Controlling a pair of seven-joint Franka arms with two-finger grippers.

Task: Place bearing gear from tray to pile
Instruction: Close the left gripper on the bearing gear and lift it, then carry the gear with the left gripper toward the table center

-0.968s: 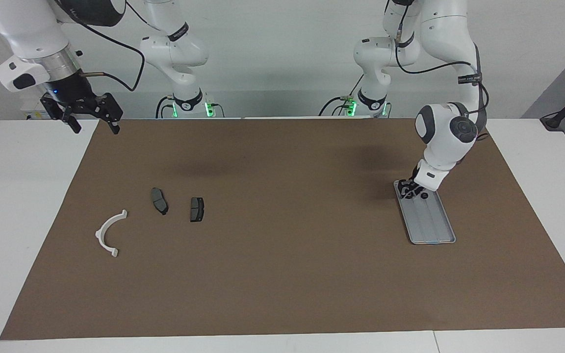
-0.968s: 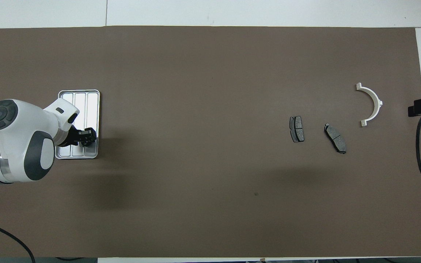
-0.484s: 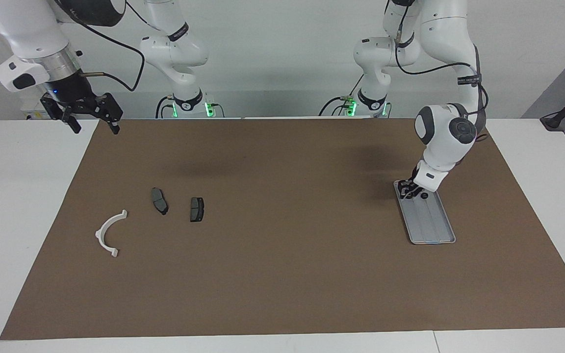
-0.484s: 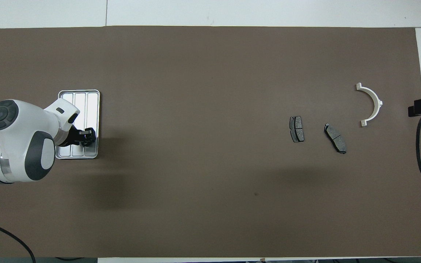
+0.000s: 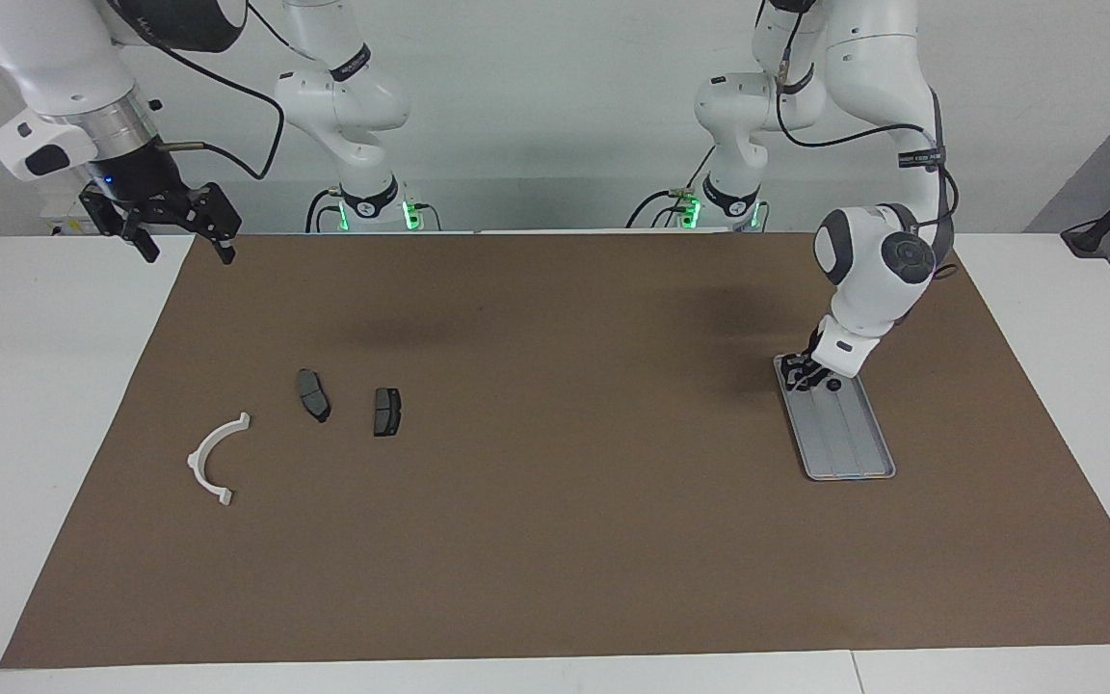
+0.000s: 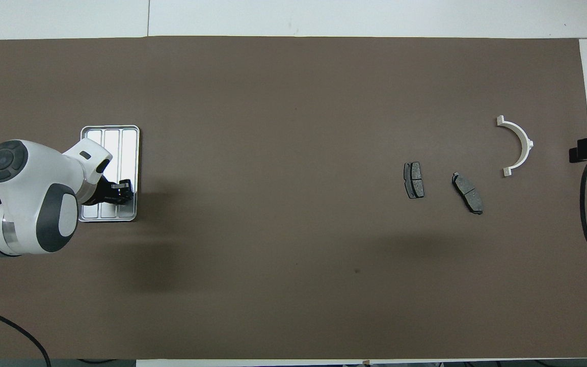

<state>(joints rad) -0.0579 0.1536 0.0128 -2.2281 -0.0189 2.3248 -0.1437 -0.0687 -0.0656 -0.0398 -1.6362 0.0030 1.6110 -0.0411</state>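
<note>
Where the left pincer (image 5: 803, 374) dips into the tray (image 5: 849, 439), its grip (fingers hidden) stays unreadable.

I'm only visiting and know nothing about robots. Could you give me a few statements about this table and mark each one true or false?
1. The left gripper is down at the tray's end nearer the robots. True.
2. The white half-ring bracket lies in the tray. False: it lies on the brown mat, at the right arm's end.
3. The two dark plates are stacked. False: they lie apart.
4. The right gripper is up in the air, away from the parts. True.
</note>
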